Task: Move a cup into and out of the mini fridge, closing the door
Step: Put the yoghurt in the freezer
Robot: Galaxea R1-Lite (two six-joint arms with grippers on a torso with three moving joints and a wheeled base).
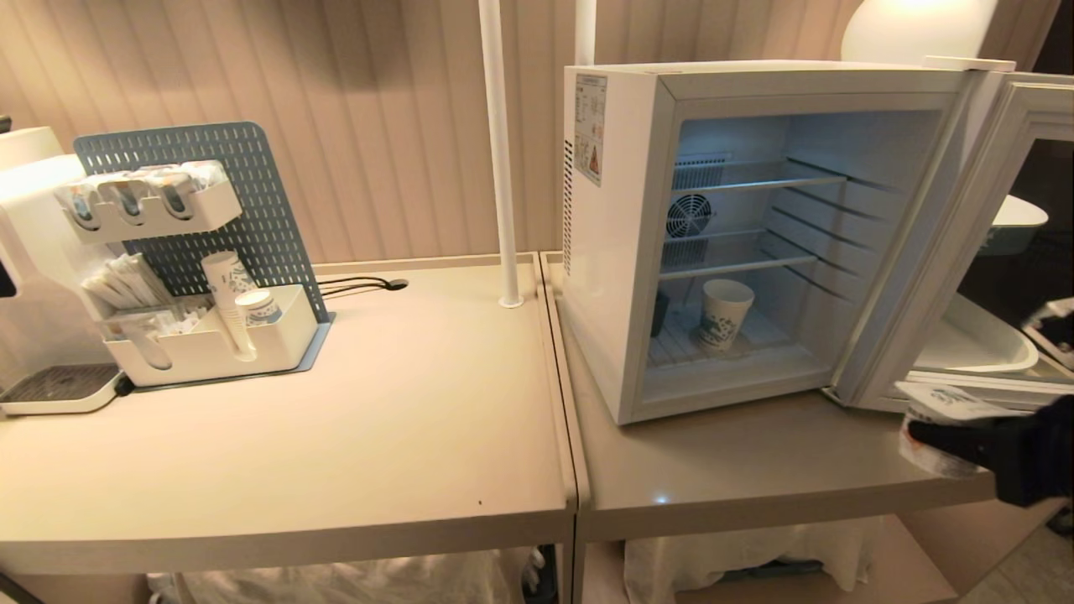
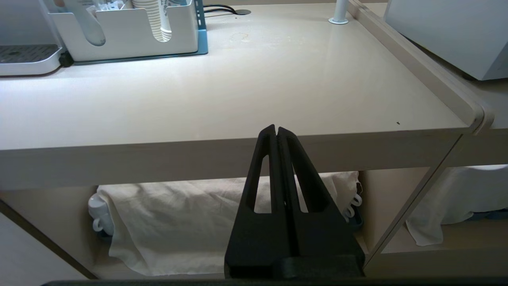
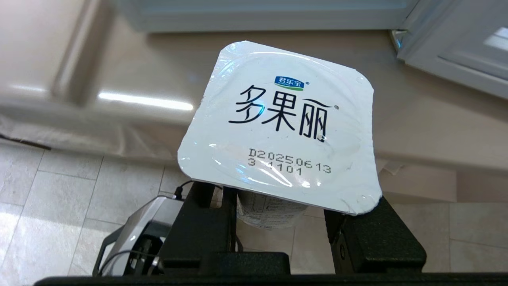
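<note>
Here, tables: two beige tables (image 1: pixel 336 436) stand edge to edge; the seam between them runs from 12 o'clock to 6 o'clock down the middle of the head view.
Fridge: the fridge (image 1: pixel 621 252) sits on the right-hand table, at about 2 o'clock in the head view, with wire shelves and a round fan on its back wall.
Door: the door (image 1: pixel 940 243) is swung wide open, hinged on the fridge's 3 o'clock side; its glass faces away to the right.
Organizer: a white caddy on a blue pegboard (image 1: pixel 210 335) stands at 9 o'clock on the left table, holding stacked paper cups and sachets.
Machine: a white drink machine (image 1: pixel 33 252) is just beside the caddy, at the 9 o'clock edge.
Pole: a white pole (image 1: pixel 499 151) rises from the left table at 12 o'clock.
Cup: the cup (image 1: pixel 723 315) stands upright on the fridge floor, below the lower shelf, left of its middle.
Right gripper: the right gripper (image 3: pixel 278 214) is at 4 o'clock in the head view, off the right table's front corner, below the door; its jaws are partly spread and clamped on a yogurt tub (image 3: pixel 278 123) with a sealed white foil lid, seemingly by its body under the lid.
Left gripper: the left gripper (image 2: pixel 276 131) hangs in front of the left table's front edge, jaws pressed together, holding nothing.
</note>
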